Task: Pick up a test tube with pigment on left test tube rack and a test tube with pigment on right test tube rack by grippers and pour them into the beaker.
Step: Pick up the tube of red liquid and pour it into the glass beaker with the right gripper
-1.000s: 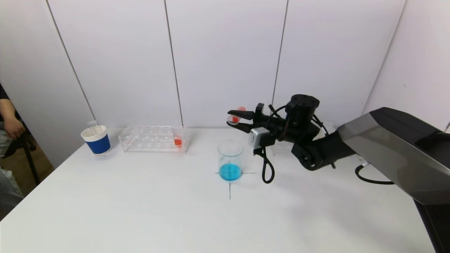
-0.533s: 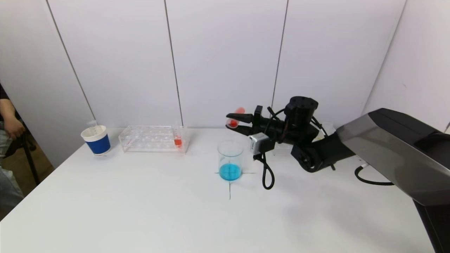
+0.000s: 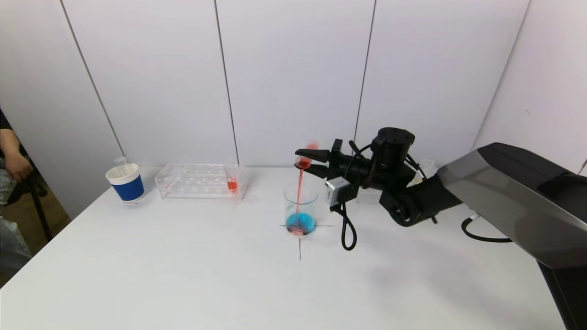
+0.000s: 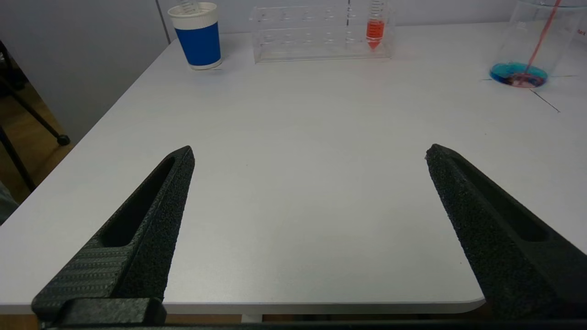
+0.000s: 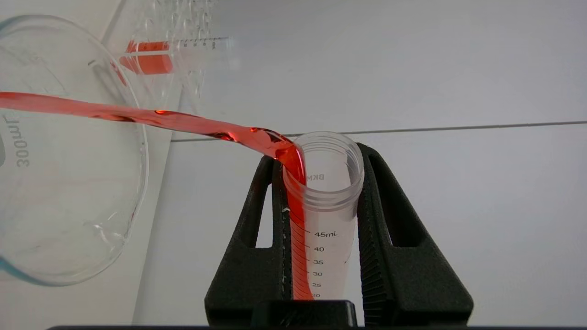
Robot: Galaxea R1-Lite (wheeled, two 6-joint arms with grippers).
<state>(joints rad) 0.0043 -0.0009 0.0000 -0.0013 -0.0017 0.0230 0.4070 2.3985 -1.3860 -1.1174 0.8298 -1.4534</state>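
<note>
White surface ahead: my right gripper has its fingers clamped on the clear graduated tube, tipped and streaming red pigment into the glass beaker (already blue inside). Left gripper idles wide open; the left rack's red tube is seemingly left to do.

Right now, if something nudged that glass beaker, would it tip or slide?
Probably slide rather than tip: the beaker looks broad, and its blue liquid sits low. It looks like thin glass, so likely fragile. The red stream from the test tube in the right gripper would likely miss.
</note>
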